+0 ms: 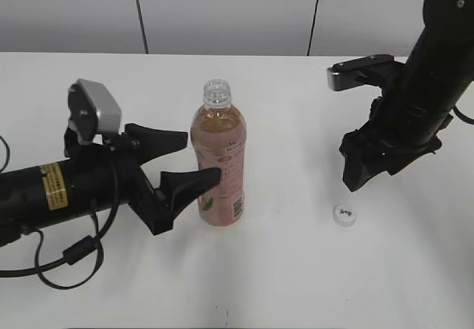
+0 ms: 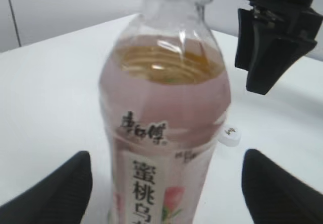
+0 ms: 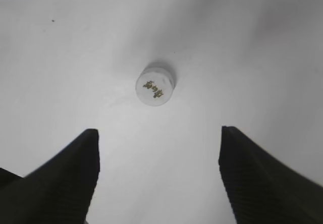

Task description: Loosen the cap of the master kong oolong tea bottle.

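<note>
Cap (image 1: 344, 214) is lying off on the table (image 1: 296, 284), right gripper (image 3: 159, 178) hovering spread above it, while the oolong tea bottle (image 1: 219, 162), open-necked, nearly full, likely heavy and slick, is standing between the parted left gripper (image 1: 194, 160) fingers, best gripped mid-label.

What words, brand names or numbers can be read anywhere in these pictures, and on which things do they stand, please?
"康师傅": brand script on the bottle label.
"蜜桃乌": large characters below it, cut off by the frame edge.
Cap lying on the table: a small dark mark, too blurred to read.
Barcode and fine print on the label: too small.
Yellow sticker on the left arm: unreadable.
</note>
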Controlling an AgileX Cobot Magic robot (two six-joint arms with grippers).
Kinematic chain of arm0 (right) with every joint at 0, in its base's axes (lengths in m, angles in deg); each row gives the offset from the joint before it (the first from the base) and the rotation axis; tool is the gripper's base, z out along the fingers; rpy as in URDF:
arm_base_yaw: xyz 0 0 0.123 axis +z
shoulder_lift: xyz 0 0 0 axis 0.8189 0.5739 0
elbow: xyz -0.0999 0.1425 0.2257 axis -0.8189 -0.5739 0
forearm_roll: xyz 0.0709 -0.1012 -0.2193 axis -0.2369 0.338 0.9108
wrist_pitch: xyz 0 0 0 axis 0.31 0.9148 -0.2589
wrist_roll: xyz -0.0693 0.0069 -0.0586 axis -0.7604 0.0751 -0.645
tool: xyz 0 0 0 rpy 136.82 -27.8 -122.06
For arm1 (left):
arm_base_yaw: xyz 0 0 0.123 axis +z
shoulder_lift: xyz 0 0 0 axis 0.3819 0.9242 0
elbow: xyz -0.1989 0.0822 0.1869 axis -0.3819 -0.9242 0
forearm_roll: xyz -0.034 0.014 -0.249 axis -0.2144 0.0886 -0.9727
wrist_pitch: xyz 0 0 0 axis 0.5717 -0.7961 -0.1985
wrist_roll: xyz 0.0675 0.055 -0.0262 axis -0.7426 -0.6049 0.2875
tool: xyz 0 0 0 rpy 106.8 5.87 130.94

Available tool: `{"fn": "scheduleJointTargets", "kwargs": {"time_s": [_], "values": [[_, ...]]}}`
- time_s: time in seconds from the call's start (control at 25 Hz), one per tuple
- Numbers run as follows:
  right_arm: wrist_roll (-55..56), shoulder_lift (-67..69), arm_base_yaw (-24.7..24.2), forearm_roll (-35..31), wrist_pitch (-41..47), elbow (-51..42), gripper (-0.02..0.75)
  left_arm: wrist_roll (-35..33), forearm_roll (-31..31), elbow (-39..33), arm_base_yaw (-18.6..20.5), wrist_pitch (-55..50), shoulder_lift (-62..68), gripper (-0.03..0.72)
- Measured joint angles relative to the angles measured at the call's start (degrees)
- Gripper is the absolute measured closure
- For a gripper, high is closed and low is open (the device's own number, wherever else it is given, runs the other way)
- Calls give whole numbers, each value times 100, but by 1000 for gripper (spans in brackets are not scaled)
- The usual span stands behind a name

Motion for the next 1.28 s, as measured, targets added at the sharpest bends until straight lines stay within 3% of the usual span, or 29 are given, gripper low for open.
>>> {"fn": "scheduleJointTargets", "kwargs": {"time_s": [0.36, 0.6, 0.8, 0.92, 1.28], "values": [[45, -334, 0, -11, 148, 0, 183, 5, -55, -600, 652, 136, -689, 141], [49, -380, 0, -11, 159, 0, 183, 5, -554, -715, 1092, 154, -969, 141], [49, -380, 0, -23, 159, 0, 183, 5, -1721, -715, 1290, -42, -975, 141], [49, -380, 0, -34, 159, 0, 183, 5, -2186, -715, 1614, -125, -975, 141], [49, -380, 0, -47, -5, 0, 183, 5, -2140, -715, 2726, -627, -975, 141]]}}
